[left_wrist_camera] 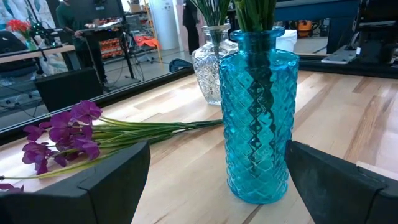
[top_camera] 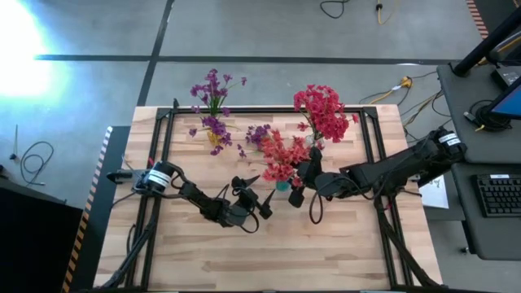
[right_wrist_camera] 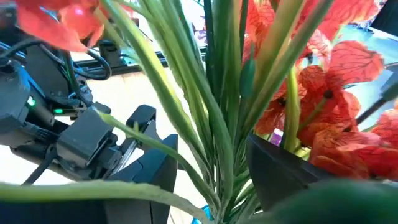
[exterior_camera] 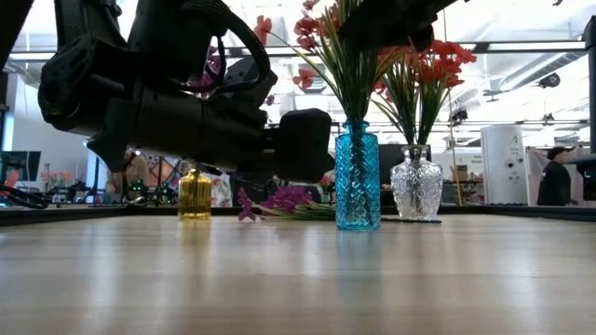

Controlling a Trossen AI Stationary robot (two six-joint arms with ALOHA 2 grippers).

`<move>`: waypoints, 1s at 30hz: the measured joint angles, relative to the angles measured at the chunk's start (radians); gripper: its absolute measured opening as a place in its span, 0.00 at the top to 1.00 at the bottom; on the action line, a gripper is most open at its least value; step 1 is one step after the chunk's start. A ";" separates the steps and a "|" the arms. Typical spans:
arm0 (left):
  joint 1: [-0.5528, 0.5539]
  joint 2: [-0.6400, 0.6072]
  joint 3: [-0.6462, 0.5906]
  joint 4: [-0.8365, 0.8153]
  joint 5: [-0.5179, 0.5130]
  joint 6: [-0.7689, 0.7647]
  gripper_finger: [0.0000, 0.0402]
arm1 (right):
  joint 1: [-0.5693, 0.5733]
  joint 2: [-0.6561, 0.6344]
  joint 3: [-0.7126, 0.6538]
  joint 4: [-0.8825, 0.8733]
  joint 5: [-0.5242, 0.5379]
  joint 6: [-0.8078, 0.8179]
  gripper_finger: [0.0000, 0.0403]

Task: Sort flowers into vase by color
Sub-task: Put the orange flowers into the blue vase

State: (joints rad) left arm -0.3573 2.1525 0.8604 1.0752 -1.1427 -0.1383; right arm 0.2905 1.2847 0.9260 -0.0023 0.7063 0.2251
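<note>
Behind red flowers [right_wrist_camera: 323, 87], right tool [top_camera: 296, 185] half hidden.

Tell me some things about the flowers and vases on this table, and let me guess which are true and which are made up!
1. The blue vase has red flowers in it. True.
2. The purple sprig lying on the table is inside the clear vase. False: it lies flat on the wood, beside the blue vase.
3. There is a small yellow vase with purple flowers. True.
4. The left hand is squeezing the blue vase. False: its fingers are wide open with the vase standing free between them.
5. The blue vase has tipped over. False: it stands upright.
6. The right hand is up among the green stems over the blue vase. True.
</note>
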 joint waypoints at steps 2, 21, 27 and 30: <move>0.000 0.000 0.000 0.000 0.000 0.000 0.12 | 0.003 -0.004 0.000 0.001 0.000 0.009 0.56; 0.000 0.000 0.001 0.001 0.000 -0.001 0.12 | 0.011 -0.018 0.000 0.007 0.003 0.011 0.87; 0.000 0.000 0.001 0.001 0.000 -0.001 0.12 | 0.011 -0.018 0.000 0.007 0.003 0.011 0.95; 0.000 0.000 0.001 0.001 0.000 -0.001 0.12 | 0.010 -0.018 0.001 0.007 0.003 0.011 0.94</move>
State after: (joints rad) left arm -0.3573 2.1525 0.8612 1.0760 -1.1423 -0.1394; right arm 0.3008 1.2671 0.9268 0.0044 0.7097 0.2363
